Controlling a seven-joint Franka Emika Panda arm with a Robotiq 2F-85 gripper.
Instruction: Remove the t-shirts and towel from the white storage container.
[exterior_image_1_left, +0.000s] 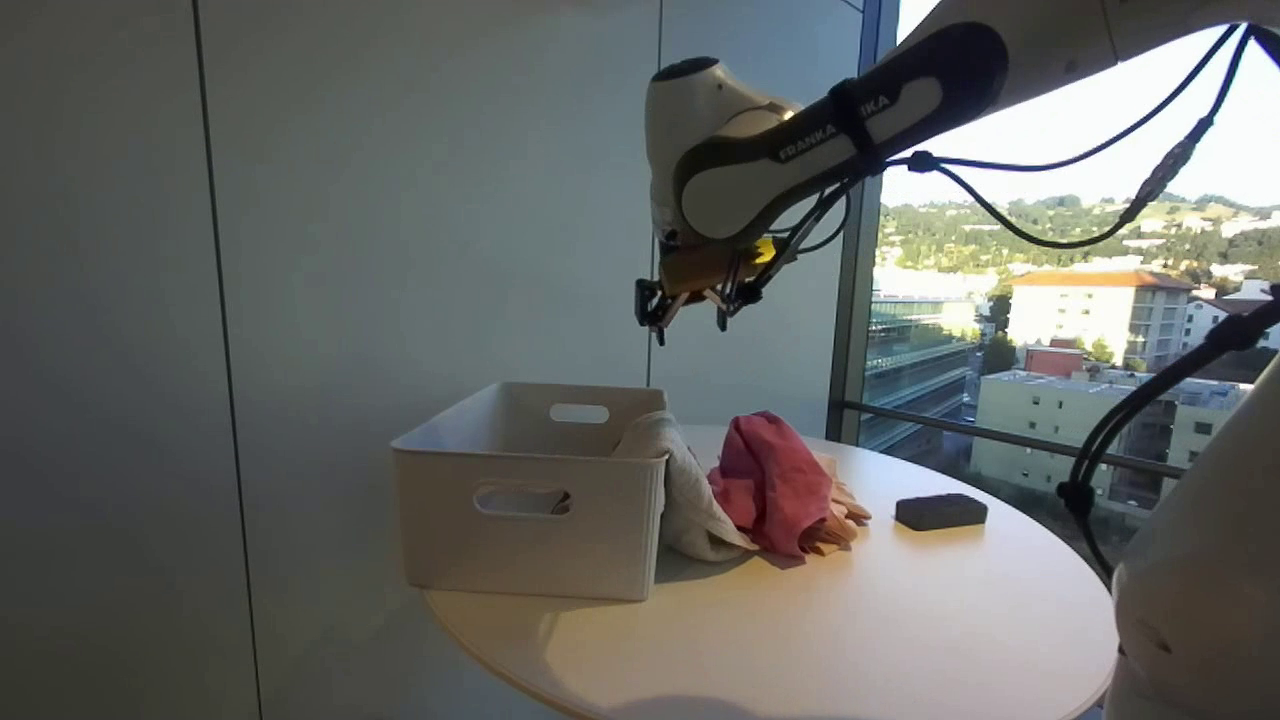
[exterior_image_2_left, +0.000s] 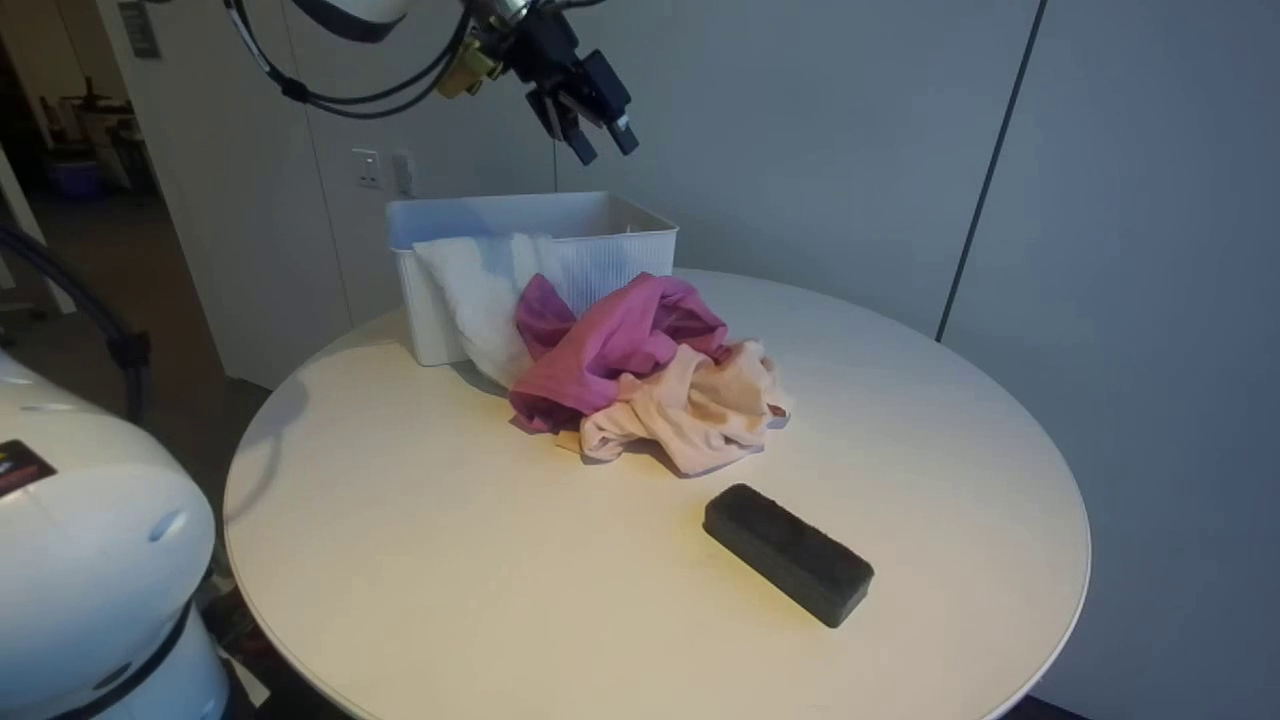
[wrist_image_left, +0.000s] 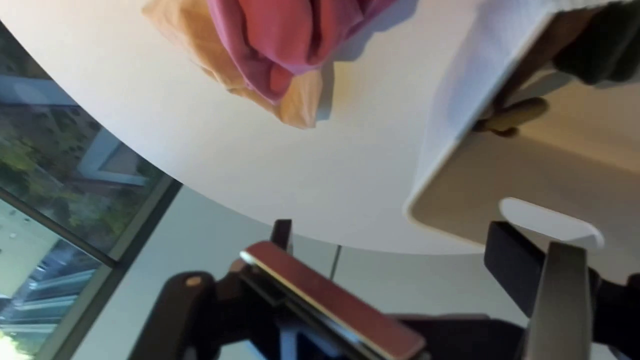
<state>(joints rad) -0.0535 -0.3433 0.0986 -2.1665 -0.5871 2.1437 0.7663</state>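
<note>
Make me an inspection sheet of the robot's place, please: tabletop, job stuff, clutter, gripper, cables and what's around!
Surface: round pale tabletop, partly shadowed.
Job's things: white plastic container holds a dark item and a brownish-yellow item, both unclear; white cloth towel hangs over its rim; crumpled pink cloth lies partly on a crumpled peach cloth outside.
Clutter: black rectangular block on the tabletop.
Gripper: black gripper raised, its fingers apart, holding nothing.
Cables: black cables hang in loops from the white robot arm.
Surroundings: grey panelled wall; large glass window with buildings beyond.
</note>
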